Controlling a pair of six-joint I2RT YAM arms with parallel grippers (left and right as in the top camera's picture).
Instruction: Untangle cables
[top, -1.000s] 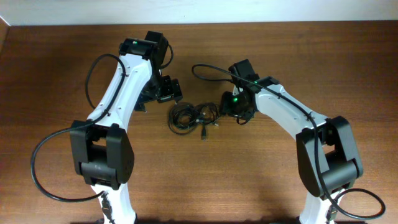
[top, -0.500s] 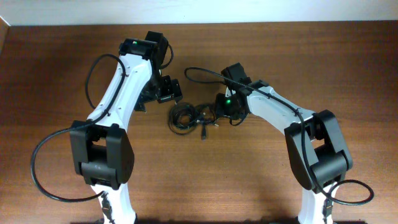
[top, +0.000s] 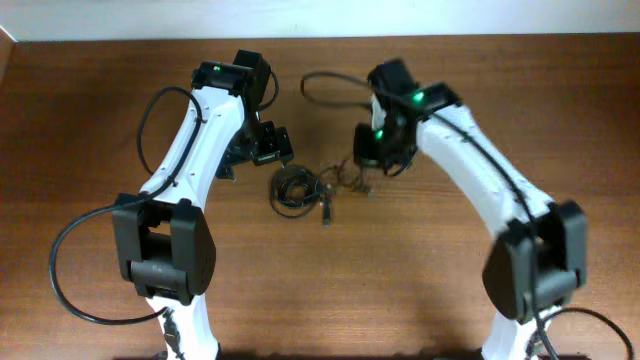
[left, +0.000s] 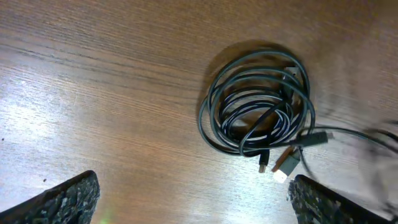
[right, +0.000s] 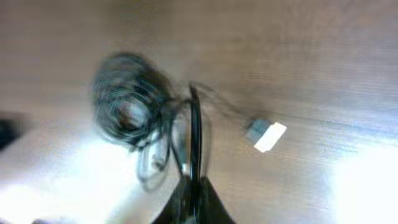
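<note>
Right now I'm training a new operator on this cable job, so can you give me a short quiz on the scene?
1. True or false: the left tool grips the coil of black cables.
2. Which tool is shut on a cable strand? A. the left tool B. the right tool C. neither
3. Fill in: the coil lies on the wooden ____.

Key:
1. False; it is open and clear of the coil.
2. B
3. table
</note>
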